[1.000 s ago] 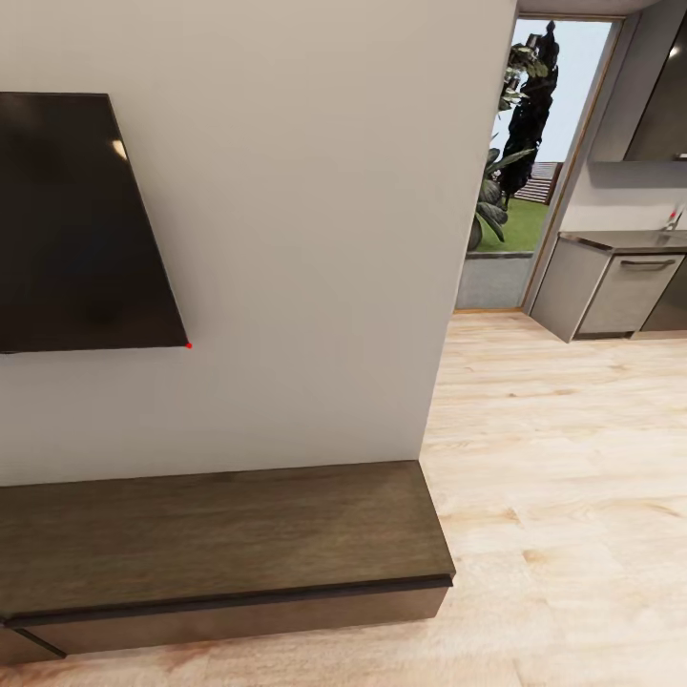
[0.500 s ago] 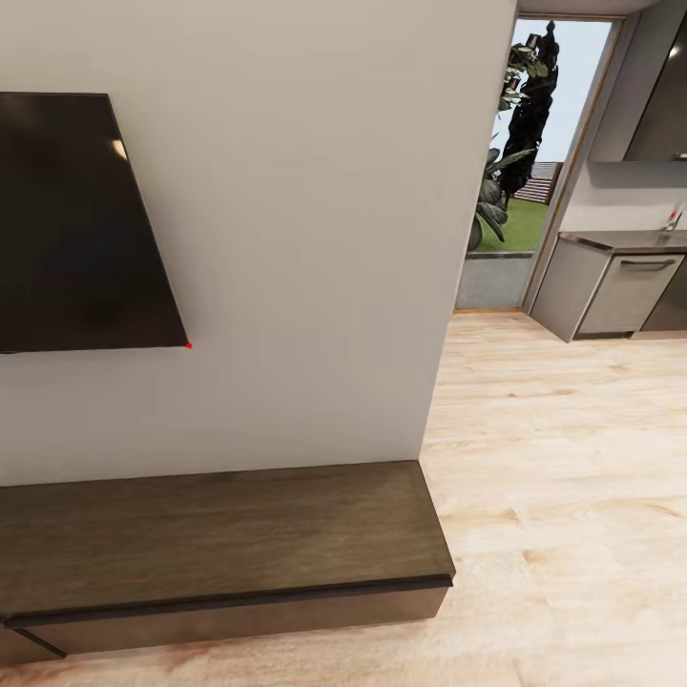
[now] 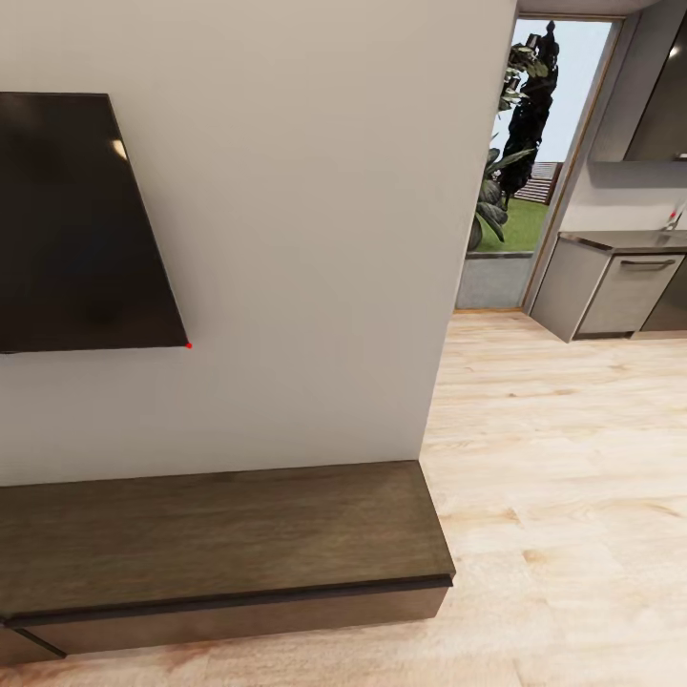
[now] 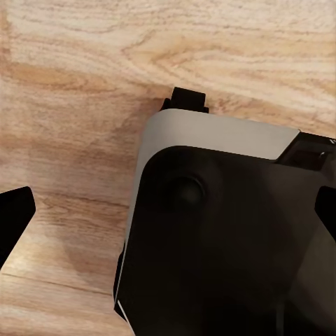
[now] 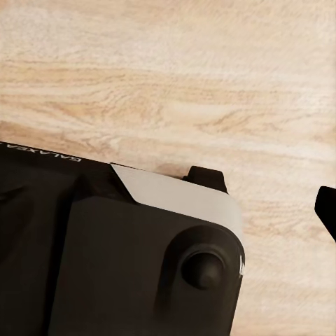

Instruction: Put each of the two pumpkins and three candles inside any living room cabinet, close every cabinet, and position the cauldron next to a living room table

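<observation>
- Below me, my left wrist camera shows two dark fingertips [image 4: 14,217] at the frame's edges over pale wood-plank floor [image 4: 84,84], beside the robot's black-and-white base [image 4: 217,231]; I cannot tell either claw's state.
- Nearest ahead, the long, low, dark brown wood-grain cabinet [image 3: 219,544] sits against the white wall [image 3: 315,239], its flat fronts closed.
- Above it hangs a black flat-screen television [image 3: 76,229].
- Farther right, grey kitchen units with bar handles [image 3: 620,291] stand near a doorway to greenery [image 3: 520,143].
</observation>
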